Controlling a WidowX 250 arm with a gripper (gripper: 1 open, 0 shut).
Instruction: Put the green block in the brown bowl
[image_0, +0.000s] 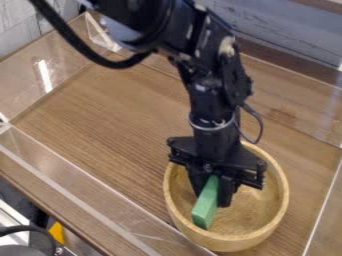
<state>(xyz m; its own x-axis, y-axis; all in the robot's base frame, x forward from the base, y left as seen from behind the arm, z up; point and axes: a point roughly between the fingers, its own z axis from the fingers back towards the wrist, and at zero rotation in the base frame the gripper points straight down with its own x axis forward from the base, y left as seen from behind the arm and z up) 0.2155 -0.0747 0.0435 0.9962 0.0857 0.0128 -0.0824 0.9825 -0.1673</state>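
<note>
The brown bowl (262, 226) sits at the near right of the wooden table, round and light brown with a thick rim. The green block (207, 203), a slim bright green bar, hangs tilted inside the bowl, its lower end close to the bowl's floor near the left wall. My black gripper (215, 180) points straight down over the bowl and is shut on the block's upper end. Whether the block's tip touches the bowl cannot be made out.
The wooden tabletop (107, 120) is ringed by a clear plastic wall (54, 190) along the left and near sides. Black cables (80, 45) loop from the arm at the upper left.
</note>
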